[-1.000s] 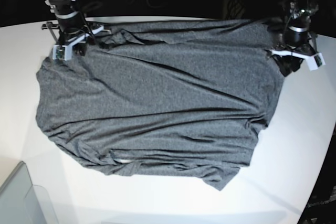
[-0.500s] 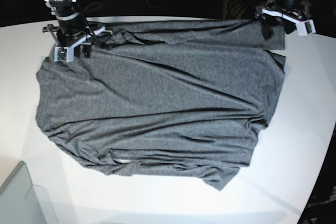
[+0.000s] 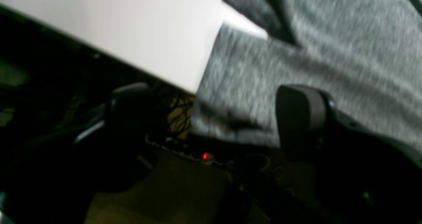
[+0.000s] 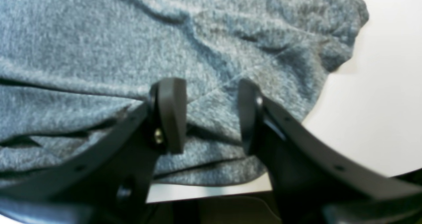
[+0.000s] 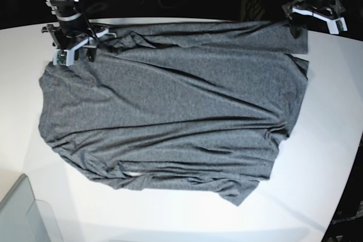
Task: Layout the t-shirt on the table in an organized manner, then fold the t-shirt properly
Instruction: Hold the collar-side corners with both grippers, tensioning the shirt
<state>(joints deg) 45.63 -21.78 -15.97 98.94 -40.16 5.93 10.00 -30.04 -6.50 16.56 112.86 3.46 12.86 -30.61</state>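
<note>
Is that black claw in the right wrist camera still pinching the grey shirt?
No: the right gripper has its black jaws standing apart above the dark heather-grey knit t-shirt, with flat cloth showing in the gap between them.

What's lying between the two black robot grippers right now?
In the base view, the dark heather-grey t-shirt spans the stretch between left gripper and right gripper, on the white table.

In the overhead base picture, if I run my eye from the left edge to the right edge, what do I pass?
Translucent bin corner → right gripper → t-shirt → left gripper → bare table.
</note>
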